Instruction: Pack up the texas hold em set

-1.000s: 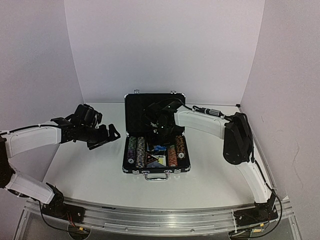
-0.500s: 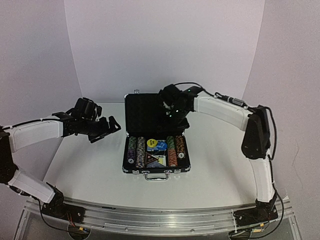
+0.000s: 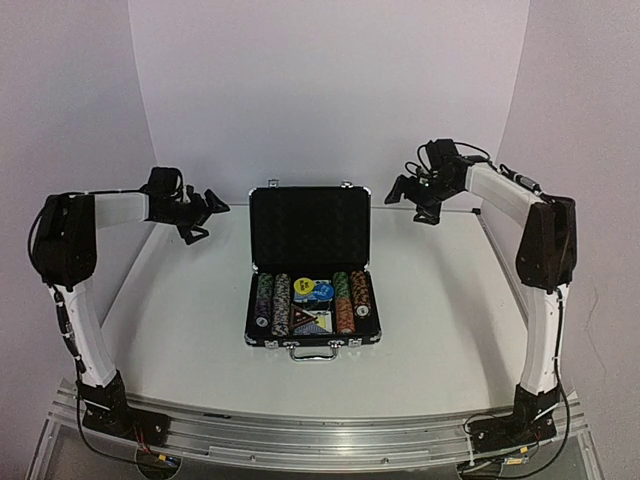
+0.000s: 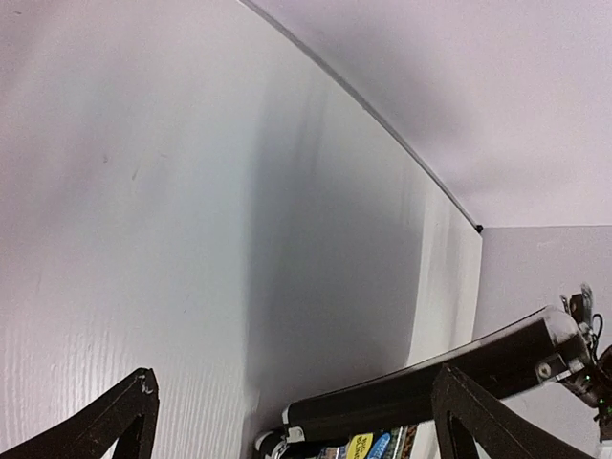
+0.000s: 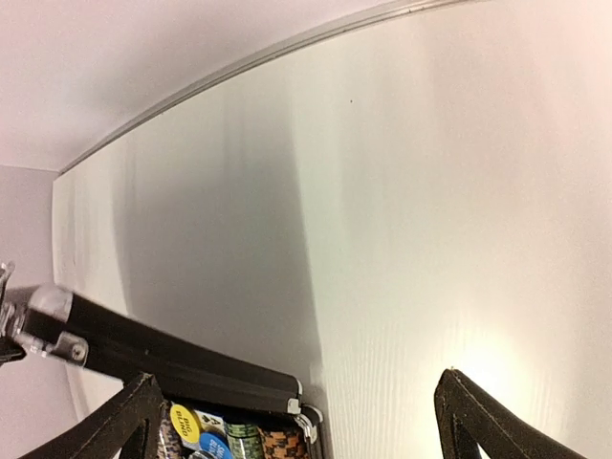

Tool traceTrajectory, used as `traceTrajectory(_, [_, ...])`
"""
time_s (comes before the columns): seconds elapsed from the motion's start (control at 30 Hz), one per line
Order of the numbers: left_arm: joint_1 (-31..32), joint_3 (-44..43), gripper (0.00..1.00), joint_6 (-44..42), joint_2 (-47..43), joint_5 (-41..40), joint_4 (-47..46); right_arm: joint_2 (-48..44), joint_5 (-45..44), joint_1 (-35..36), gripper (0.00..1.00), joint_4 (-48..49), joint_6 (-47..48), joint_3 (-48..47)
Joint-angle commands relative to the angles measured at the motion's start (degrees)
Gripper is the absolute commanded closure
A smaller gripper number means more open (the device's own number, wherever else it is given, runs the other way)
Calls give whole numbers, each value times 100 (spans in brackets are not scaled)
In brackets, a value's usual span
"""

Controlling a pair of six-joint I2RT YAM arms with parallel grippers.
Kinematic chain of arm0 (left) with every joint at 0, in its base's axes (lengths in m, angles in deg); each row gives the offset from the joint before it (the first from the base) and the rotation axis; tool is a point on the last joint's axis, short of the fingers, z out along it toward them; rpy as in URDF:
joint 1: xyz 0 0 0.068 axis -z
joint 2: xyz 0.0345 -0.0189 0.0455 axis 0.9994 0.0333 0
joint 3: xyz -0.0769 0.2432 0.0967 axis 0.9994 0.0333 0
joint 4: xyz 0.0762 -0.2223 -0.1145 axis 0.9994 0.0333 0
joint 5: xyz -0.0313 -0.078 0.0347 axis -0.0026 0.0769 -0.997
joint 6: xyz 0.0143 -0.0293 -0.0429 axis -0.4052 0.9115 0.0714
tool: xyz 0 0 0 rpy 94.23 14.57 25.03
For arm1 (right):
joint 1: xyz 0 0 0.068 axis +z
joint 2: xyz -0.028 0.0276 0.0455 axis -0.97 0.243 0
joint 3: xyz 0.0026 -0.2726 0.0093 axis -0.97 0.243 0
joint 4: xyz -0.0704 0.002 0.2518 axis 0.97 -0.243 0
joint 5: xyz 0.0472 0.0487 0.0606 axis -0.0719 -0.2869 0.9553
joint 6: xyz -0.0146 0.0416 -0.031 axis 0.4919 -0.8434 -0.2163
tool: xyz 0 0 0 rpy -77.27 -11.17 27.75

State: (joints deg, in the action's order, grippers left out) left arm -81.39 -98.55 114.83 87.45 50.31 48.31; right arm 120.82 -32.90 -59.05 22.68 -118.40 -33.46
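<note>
Standing open — briefcase (image 3: 310, 228) w/ chips (image 3: 272, 303), discs (image 3: 313, 290), deck (image 3: 318, 322) inside.

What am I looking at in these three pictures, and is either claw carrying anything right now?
This is a two-armed robot: a left arm and a right arm, bolted at the table's near edge. The wide picture comes from a fixed camera above and behind them. The other two come from a camera on each wrist, so the dark shapes in their bottom corners are that arm's own fingers. On the white table sits an open black briefcase with its lid upright. Inside are rows of striped poker chips, a yellow disc and a blue disc. The left claw and right claw hang raised on either side of the lid, both open and empty.
</note>
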Motion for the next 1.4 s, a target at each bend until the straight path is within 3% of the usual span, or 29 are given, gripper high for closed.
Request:
traceTrajectory(0.0, [49,-1240,0,35,1054,912,152,737,986,-293,5,432,-695,-680])
traceTrajectory(0.1, [81,-1894,0,66,1690,1283,191,1317,1323,-378,6,560,-1047,-1340])
traceTrajectory(0.3, [428,-3179,0,-156,2704,1408,556,1971,978,-532,9,827,-1947,-1890])
traceTrajectory(0.5, [758,-3865,0,-500,3156,1511,873,2577,1990,-534,14,1403,-2200,-2337])
traceTrajectory(0.77, [912,-3075,0,-1195,2700,1929,574,2449,2764,-188,16,1490,-1475,-2108])
traceTrajectory(1.07, [1043,-1219,0,-1655,1630,1756,135,887,2842,397,17,1501,-245,547])
traceTrajectory(1.37, [1190,944,0,-1661,531,929,-241,-157,2004,733,17,1536,191,2968])
